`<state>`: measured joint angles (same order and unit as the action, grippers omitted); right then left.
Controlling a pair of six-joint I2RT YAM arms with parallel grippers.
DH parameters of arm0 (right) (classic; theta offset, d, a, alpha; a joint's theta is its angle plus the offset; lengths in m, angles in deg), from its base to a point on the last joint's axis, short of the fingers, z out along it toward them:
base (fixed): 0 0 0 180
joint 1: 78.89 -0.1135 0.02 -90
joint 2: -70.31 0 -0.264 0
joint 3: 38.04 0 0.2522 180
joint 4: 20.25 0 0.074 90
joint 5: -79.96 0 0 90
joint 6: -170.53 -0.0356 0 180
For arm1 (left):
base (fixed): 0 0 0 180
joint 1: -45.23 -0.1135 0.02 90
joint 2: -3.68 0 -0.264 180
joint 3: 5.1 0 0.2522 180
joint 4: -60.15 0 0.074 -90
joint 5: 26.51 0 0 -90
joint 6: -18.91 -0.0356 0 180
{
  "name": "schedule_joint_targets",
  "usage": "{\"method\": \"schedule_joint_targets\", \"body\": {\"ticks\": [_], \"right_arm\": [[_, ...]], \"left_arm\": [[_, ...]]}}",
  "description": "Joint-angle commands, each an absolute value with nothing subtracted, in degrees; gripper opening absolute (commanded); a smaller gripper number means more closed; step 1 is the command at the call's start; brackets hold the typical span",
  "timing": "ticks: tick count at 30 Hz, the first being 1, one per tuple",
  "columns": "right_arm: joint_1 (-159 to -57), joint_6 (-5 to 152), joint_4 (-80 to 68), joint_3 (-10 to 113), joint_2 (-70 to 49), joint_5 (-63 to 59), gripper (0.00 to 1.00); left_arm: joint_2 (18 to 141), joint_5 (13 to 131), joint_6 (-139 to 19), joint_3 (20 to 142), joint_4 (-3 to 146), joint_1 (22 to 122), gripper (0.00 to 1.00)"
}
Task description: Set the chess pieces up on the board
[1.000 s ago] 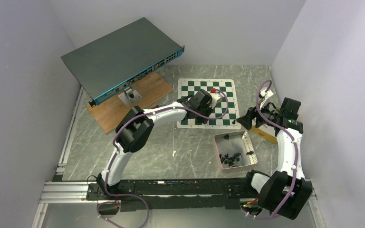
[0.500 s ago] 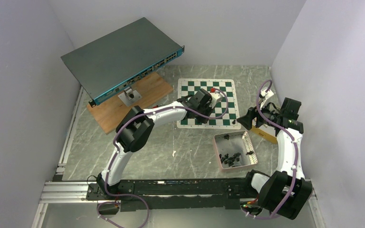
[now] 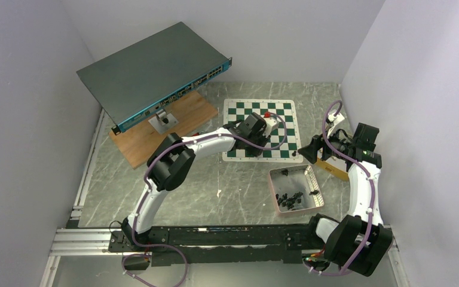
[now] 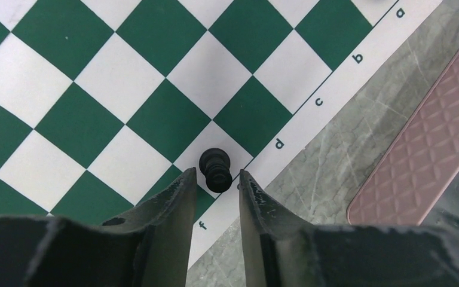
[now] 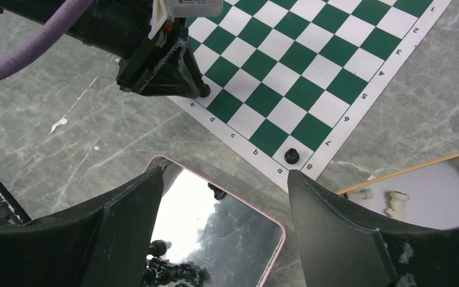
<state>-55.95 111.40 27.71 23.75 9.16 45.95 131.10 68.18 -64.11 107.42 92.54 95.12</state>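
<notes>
Two pincers above a marbled worktop (image 3: 203, 185): the left pincer (image 4: 216, 178) low over the near edge of the board (image 3: 248, 113), fingers (image 4: 179, 197) narrowly parted either side of one black chess piece (image 4: 215, 162), upright on a white edge square between border letters d and f, a slim gap on each side. Further right, a second piece (image 5: 291, 156) upright on the board's near right corner square, then more chess pieces (image 3: 288, 198) heaped in the pink-rimmed tray (image 3: 299, 179) just beside that corner. Rightmost, the right pincer (image 5: 225, 173) above the tray's far rim, spread wide, holding nothing.
</notes>
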Motion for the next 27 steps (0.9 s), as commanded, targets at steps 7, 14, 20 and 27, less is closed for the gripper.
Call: {"method": "schedule_joint_targets", "body": {"ticks": [7,14,20,27], "right_arm": [[-55.4,112.4,27.6,24.0,9.5,47.3,0.79],[-55.5,113.7,28.3,23.9,10.0,47.7,0.79],[-55.4,117.6,30.5,23.7,10.7,50.3,0.8],[-55.5,148.3,50.0,26.0,11.1,58.7,0.99]], "left_arm": [[127.9,69.3,-63.2,110.5,93.4,94.9,0.49],[121.4,72.5,-64.3,108.6,92.1,94.9,0.61],[115.1,75.0,-65.1,105.0,90.2,94.9,0.63],[102.3,73.0,-65.5,95.1,88.9,94.9,0.67]]}}
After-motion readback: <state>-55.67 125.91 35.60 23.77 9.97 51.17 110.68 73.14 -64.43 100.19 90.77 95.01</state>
